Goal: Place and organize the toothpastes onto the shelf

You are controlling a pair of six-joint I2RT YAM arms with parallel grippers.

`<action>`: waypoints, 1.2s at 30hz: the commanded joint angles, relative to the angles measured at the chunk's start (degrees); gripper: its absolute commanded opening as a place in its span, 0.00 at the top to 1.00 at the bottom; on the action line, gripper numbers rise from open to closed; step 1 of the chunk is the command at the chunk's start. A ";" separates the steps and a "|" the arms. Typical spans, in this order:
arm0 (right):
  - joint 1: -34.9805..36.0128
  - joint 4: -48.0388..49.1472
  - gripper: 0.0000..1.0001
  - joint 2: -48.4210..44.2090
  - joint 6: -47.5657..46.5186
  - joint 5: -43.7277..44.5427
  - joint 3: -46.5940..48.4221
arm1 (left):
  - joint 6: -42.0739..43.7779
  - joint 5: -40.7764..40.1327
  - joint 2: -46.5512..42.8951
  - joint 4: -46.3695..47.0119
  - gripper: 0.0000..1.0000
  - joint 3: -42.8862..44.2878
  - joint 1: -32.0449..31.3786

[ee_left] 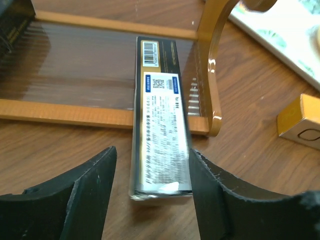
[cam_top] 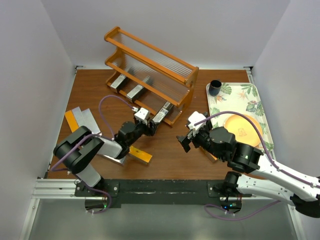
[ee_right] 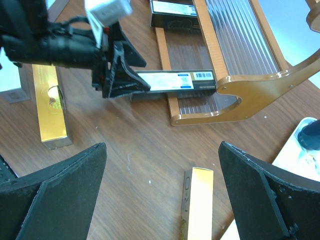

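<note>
On the right side of the table (cam_top: 165,150) you have a leaf-patterned tray (cam_top: 260,95) with a dark cup (cam_top: 215,87) at its far corner and an orange plate (cam_top: 242,127) on it. Silver cartons (cam_top: 86,120) lie flat near the table's left edge. One orange carton (cam_top: 141,155) sits by the front edge beside your left arm. Another orange carton (ee_right: 198,200) lies on the wood below your right gripper (ee_right: 162,150), whose fingers are spread wide and hold nothing.

The shelf (cam_top: 188,95) stands toward the back of the table, its curved right end post just beside the carton you are working. Two more cartons (cam_top: 118,81) already lie on the lowest tier, further left.

The toothpaste carton (ee_left: 161,130) at your left gripper (ee_left: 152,172) is long and slim, shiny dark with a white printed label and a barcode at its far end. It lies flat at the right end of the lowest tier. Its far part is on the ribbed panel. Its near end crosses the front rail and sticks out over the table.

That near end sits between your left fingers. One finger (ee_left: 90,195) stands clear of the carton with bare wood showing between. The other finger (ee_left: 212,195) is right against the carton's opposite edge. The jaws are parted a little wider than the carton, not clamped on it.
</note>
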 commanded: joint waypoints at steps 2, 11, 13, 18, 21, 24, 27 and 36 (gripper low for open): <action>0.08 1.07 0.02 -0.69 0.29 -0.60 0.17 | 1.43 0.17 2.61 -2.53 0.35 4.06 -0.15; 0.16 0.98 0.01 -0.34 0.38 -0.78 -0.01 | 1.25 1.49 3.84 -7.72 0.29 7.66 -0.15; 0.08 0.98 0.01 -0.25 0.38 -0.78 -0.01 | 0.90 2.19 3.40 -8.86 0.26 8.11 -0.15; 0.08 0.81 0.01 -0.42 0.46 -0.95 0.08 | 0.55 1.75 -0.19 -11.06 0.14 8.11 -0.15; 0.16 0.89 0.01 -0.51 0.46 -1.04 0.08 | 0.02 1.05 -2.74 -14.04 0.05 8.81 -0.15; 0.08 0.89 0.01 -0.51 0.46 -0.95 0.08 | -1.38 -0.18 -4.59 -20.79 0.00 10.74 -0.15; -0.01 0.72 0.01 -0.51 0.55 -1.04 0.08 | -3.31 -0.88 -5.47 -26.76 0.00 12.94 -0.24; 0.08 0.89 0.01 -0.42 0.55 -1.13 0.08 | -8.15 -9.14 -4.77 -47.95 0.01 21.64 -3.75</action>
